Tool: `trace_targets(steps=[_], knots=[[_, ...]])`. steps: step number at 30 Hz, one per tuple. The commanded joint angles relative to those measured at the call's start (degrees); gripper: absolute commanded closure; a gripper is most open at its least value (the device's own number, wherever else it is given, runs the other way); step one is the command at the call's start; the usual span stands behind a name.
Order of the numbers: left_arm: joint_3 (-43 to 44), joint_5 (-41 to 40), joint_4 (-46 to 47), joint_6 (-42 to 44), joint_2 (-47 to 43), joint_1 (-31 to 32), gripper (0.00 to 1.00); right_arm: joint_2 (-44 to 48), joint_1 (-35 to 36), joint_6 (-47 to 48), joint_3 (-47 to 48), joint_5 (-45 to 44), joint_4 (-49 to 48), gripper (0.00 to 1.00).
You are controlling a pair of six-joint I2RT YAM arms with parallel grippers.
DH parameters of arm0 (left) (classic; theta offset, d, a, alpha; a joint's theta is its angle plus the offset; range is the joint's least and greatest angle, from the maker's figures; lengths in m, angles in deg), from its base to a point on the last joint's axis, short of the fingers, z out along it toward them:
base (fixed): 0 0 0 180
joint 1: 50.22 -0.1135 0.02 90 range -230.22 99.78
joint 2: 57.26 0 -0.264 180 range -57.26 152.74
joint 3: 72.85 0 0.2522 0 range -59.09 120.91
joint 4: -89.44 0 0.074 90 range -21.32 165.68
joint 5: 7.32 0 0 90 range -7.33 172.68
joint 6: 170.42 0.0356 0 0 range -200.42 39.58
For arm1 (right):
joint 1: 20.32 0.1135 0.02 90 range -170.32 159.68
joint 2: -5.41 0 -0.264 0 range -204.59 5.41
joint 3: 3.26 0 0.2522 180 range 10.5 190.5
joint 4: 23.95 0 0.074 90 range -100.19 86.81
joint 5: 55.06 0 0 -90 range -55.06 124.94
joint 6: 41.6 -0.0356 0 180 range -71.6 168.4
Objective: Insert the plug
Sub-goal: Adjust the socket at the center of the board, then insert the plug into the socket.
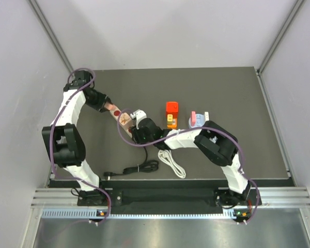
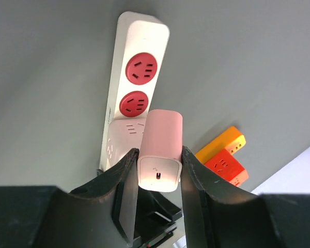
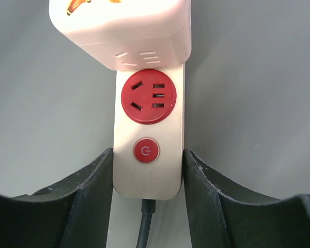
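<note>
Top view: matte dark grey table top fills the centre of the frame. Plain pale grey back wall across the top, with matching side walls at the left and right. Two aluminium posts run diagonally down from the upper corners, left and right, meeting the table's far corners. Silver aluminium rail along the table's near edge; brushed metal sheet across the bottom. Light even and diffuse, shadows soft. Both wrist views show the same surface as flat mid-grey.
</note>
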Motion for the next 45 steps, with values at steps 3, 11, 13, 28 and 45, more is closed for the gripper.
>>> trace_targets(steps=[3, 11, 13, 28, 45], knots=[[2.6, -3.0, -5.5, -3.8, 1.5, 1.1, 1.00, 5.1, 3.2, -3.7, -2.7, 5.2, 2.2, 0.95], [19.5, -15.7, -21.8, -5.5, 12.5, 6.9, 1.00, 9.1, 3.6, -6.6, -5.5, 11.0, -1.2, 0.52], [19.3, -15.6, -22.4, -6.6, 13.1, 7.8, 1.00, 9.7, 3.7, -6.2, -5.4, 11.3, -0.1, 0.40], [18.0, -21.5, -26.0, -11.3, 13.0, 10.9, 1.00, 21.2, 3.7, -5.8, -11.4, 7.9, 2.9, 0.00], [18.0, -23.0, -25.4, -8.8, 18.4, 10.7, 1.00, 31.8, 3.9, -5.4, -12.6, 0.4, 7.6, 0.00]])
